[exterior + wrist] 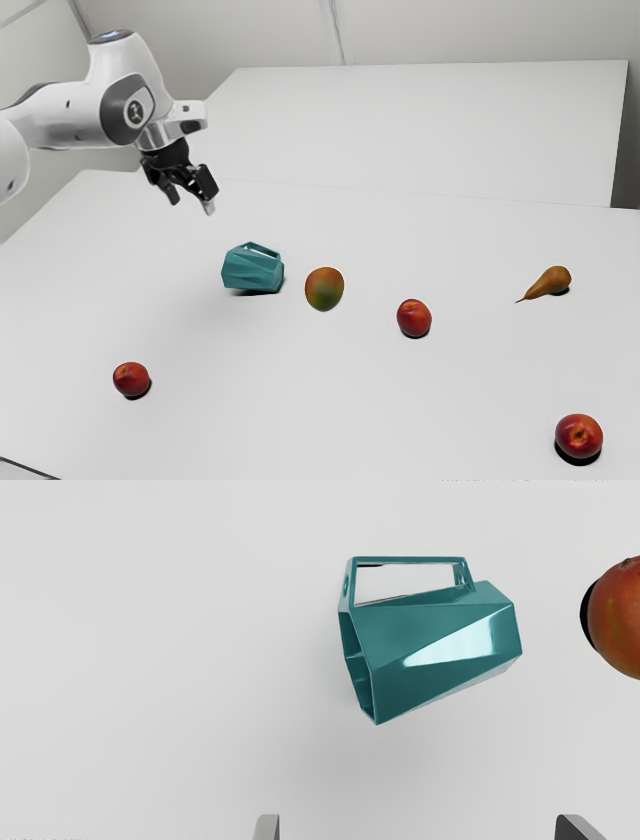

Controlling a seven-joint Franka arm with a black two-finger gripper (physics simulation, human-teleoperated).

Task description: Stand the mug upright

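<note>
White tabletop (pixel 300 410): teal mug (pixel 253 270), lay on its side; mango (pixel 324 288), toward exterior-view three o'clock; gripper (pixel 191 203), jaws spread, hung raised toward ten-thirty. Step, presumably: approach. Next move needed descent, then grasp.

On the table (pixel 350 410), mango (pixel 324 289) between mug (pixel 252 271) and another fruit (pixel 414 318); pear (pixel 552 281) farther toward the exterior view's right

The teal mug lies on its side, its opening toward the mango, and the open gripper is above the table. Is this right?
No: in the wrist view, the mug opens away from the mango. The mug lies on its side, and the open gripper is above the table.
</note>
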